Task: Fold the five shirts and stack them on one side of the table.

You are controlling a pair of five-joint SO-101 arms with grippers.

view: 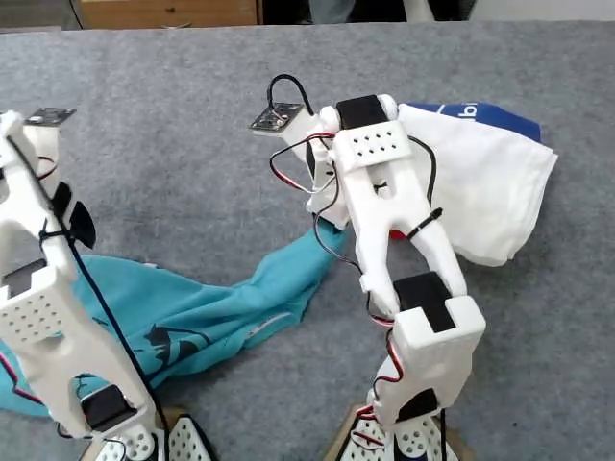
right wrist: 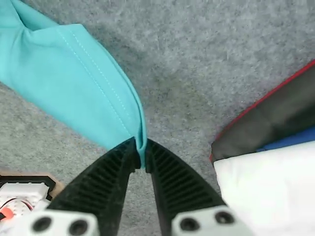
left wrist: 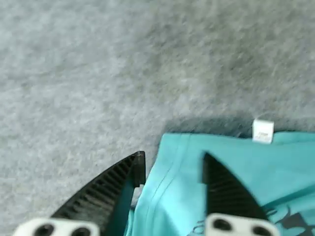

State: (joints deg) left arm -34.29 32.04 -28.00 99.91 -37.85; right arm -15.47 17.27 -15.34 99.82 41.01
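Note:
A teal shirt (view: 221, 307) lies crumpled across the front of the grey table, from the front left toward the middle. My right gripper (right wrist: 141, 156) is shut on a hemmed corner of this teal shirt (right wrist: 64, 78), near the table's middle. My left gripper (left wrist: 173, 158) is open low over the table, and the folded edge of the teal shirt (left wrist: 236, 177) lies between its fingers, near a white label (left wrist: 262, 131). At the right sits a pile with a white shirt (view: 480, 182) on top, a blue shirt (view: 490, 113) under it and a black shirt with red trim (right wrist: 275, 113).
The grey felt table cover (view: 173, 125) is bare across the back and left middle. Wooden furniture (view: 163, 12) stands beyond the far edge. Both arm bases sit at the front edge, and the right arm (view: 394, 221) reaches over the middle beside the pile.

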